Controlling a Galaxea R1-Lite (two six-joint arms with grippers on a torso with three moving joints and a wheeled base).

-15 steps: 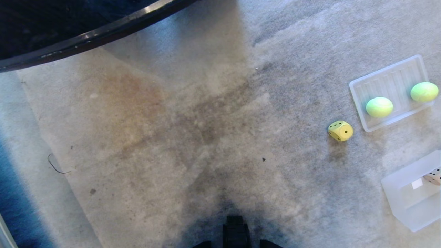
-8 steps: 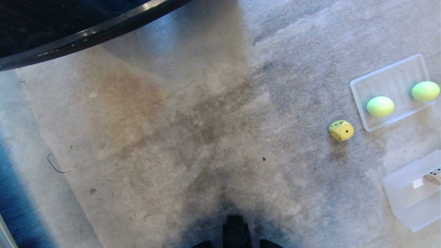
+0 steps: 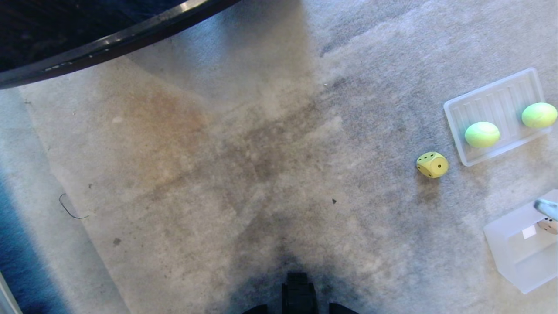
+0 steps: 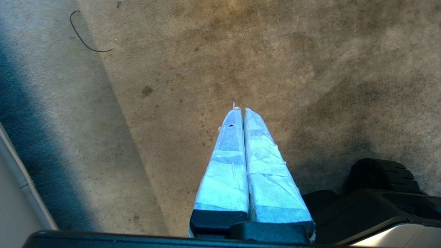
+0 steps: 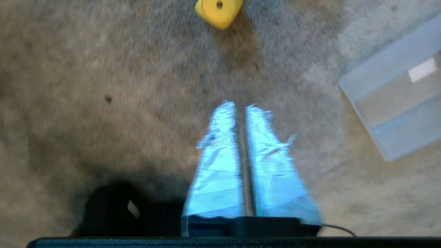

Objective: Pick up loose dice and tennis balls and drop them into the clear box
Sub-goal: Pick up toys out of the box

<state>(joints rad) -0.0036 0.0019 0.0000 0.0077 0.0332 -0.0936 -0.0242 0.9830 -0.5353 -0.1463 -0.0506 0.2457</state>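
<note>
1. here the yellow die (image 3: 432,165) sits loose on the carpet (image 3: 244,165), just beside the near corner of the shallow ridged tray (image 3: 492,104), so it looks like the easiest first pick.
2. two tennis balls rest on that tray: one (image 3: 481,134) inside near its front edge, the other (image 3: 539,115) at its far side rim. the ridges probably keep them from rolling away.
3. the clear box (image 3: 514,244) stands on the carpet at the right edge of the head view, open side up, ready to take drops. a tan die (image 3: 548,225) already lies inside it, partly cut off by the frame.
4. the right hand (image 5: 240,106) hangs over the carpet with its taped fingers a narrow slit apart and nothing between them, pointing toward the yellow die with the box off to one side.
5. the left hand (image 4: 240,110) is parked over bare carpet, fingers pressed together and empty.
6. compared with a second ago, a pale taped tip now pokes into the head view over the box's rim, where none showed before; i judge it to be the right hand swinging out. the die, balls, tray and box lie where they were.
</note>
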